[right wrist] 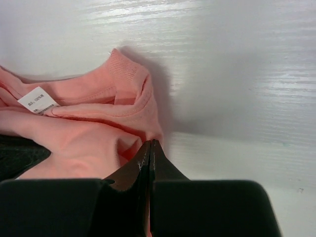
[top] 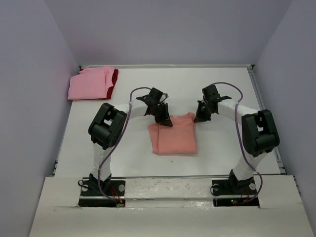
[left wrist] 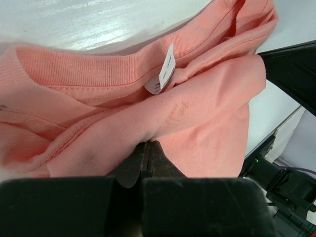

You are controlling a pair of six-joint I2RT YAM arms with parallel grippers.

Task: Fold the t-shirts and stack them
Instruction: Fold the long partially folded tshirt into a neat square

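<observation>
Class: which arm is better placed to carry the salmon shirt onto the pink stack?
Probably left: the pink stack lies far left, its side, though left fingers and right fingers both pinch the salmon shirt.

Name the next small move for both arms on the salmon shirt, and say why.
Probably lay the carried edge down at the collar end and let go: the left gripper and right gripper are shut on that edge of the salmon shirt, one each side, and the rest lies flat.

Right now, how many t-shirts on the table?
3: salmon-orange t-shirt at centre; pink t-shirt folded far left; dark red t-shirt showing at its right edge. More may be hidden.
</observation>
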